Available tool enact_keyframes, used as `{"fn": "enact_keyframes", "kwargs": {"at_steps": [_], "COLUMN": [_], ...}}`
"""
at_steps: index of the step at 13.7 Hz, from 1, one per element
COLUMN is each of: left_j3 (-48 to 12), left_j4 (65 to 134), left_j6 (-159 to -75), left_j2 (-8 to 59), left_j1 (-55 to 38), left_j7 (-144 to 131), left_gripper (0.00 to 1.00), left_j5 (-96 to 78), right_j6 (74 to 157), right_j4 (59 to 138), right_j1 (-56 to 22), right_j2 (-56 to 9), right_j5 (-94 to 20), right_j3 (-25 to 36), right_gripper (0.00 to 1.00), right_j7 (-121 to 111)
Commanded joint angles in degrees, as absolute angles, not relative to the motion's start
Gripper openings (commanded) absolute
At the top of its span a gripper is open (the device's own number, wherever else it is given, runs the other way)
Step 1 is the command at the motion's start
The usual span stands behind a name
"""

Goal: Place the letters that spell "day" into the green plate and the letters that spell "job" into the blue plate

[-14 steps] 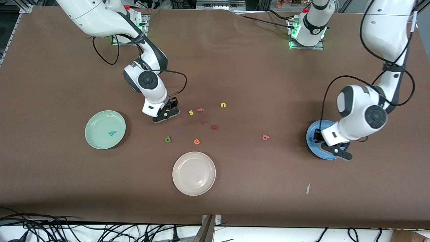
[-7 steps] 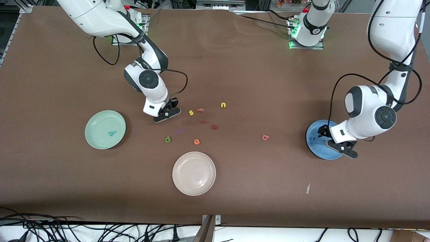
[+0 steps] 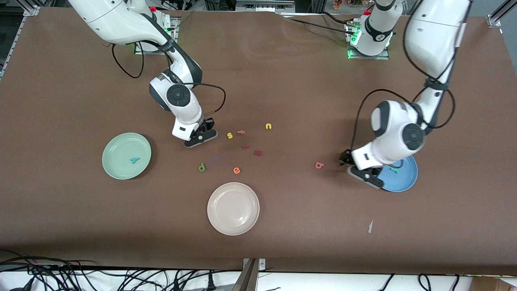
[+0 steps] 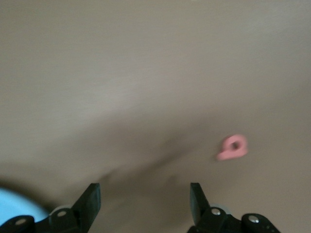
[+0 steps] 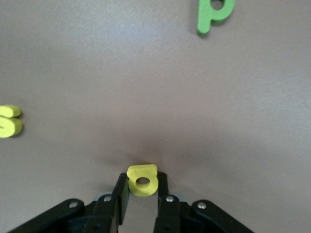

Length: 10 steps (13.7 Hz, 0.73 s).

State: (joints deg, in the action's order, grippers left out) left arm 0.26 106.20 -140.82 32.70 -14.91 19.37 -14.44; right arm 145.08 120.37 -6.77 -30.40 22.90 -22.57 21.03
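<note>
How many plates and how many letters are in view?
Plates: 3 (green, cream, blue)
Letters: 11 (y, d, e, s, f, n, b, j, two dark red, a in the right claw)
Total: 14

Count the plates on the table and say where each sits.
3. The green plate lies toward the right arm's end, the blue plate toward the left arm's end, and the cream-white plate between them, nearest the front camera.
</note>
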Motion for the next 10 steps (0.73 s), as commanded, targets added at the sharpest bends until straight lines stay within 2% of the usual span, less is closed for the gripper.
{"fn": "enact_keyframes", "kwargs": {"at_steps": [1,4,7,10], "left_j3": [2.28,2.64,2.64,2.64], "left_j4": [104.33,102.40,102.57,102.92], "left_j6": [-141.33,-144.38,-148.87,-149.06], "left_j2": [34.27,37.26,39.72,40.52], "left_j1": [-19.76,-22.58,-24.17,-24.26], "left_j7": [14.16,12.67,10.11,10.02], "left_gripper": [0.83,0.83,0.83,0.84], "left_j5": [-15.56,-15.64,-15.47,-15.56], "right_j6": [143.00,140.03,130.82,122.29], "right_j4": [117.87,116.38,110.50,104.78], "right_j1": [-6.33,-6.06,-5.72,-0.55], "right_j2": [-31.29,-30.68,-29.62,-29.79], "right_j5": [22.33,20.93,15.31,13.97], "right_j3": [-22.68,-22.68,-22.15,-21.80], "right_gripper": [0.09,0.07,0.06,0.06], "right_j7": [20.39,20.30,20.13,19.78]}}
